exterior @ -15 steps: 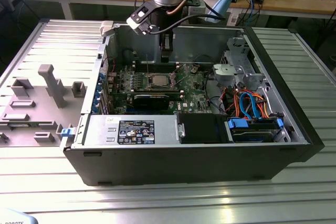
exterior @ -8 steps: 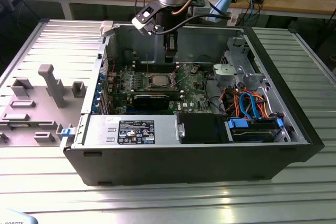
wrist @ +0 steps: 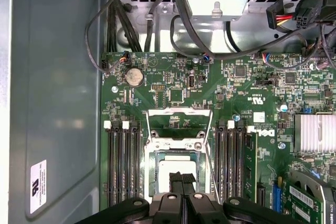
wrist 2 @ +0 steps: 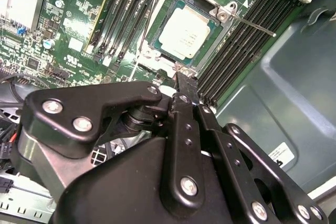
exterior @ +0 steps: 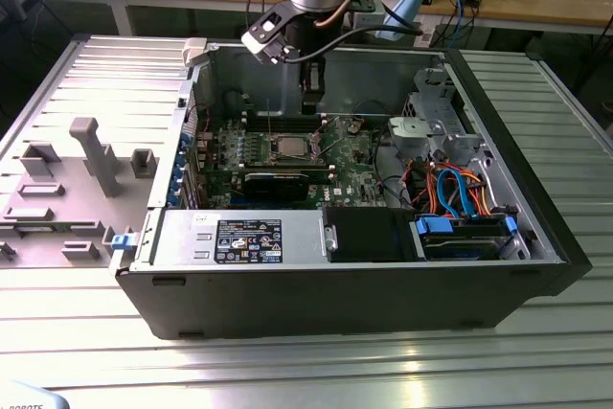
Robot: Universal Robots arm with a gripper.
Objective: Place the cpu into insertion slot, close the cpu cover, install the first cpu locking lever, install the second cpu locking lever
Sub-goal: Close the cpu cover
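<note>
Tool (wrist 2: pixel 185 83) first: its two black fingers are pressed together with nothing between them. In the first wrist view the tips (wrist: pixel 182 178) hover over one edge of the cpu (wrist: pixel 173 165); whether they touch it I cannot tell. The cpu (wrist 2: pixel 184 35) lies flat in the insertion slot (wrist 2: pixel 159 18), silver top up and squared in the rim. The cpu cover (wrist: pixel 181 111) is swung open, off the chip, with green board showing through its window. A thin metal lever (wrist 2: pixel 252 24) runs just beside the slot, and black memory slots (wrist: pixel 123 166) flank it on both sides.

Out to the exterior view: the tool (exterior: pixel 311 102) hangs at about 1 o'clock from the cpu (exterior: pixel 287 148). A long black card (exterior: pixel 278 179) lies at 6 o'clock, and a drive cage with blue and orange cables (exterior: pixel 460 193) at 3 o'clock. The open computer case (exterior: pixel 335 304) sits on a ribbed metal surface (exterior: pixel 287 371), with a grey fixture tray (exterior: pixel 67 189) at 9 o'clock.
</note>
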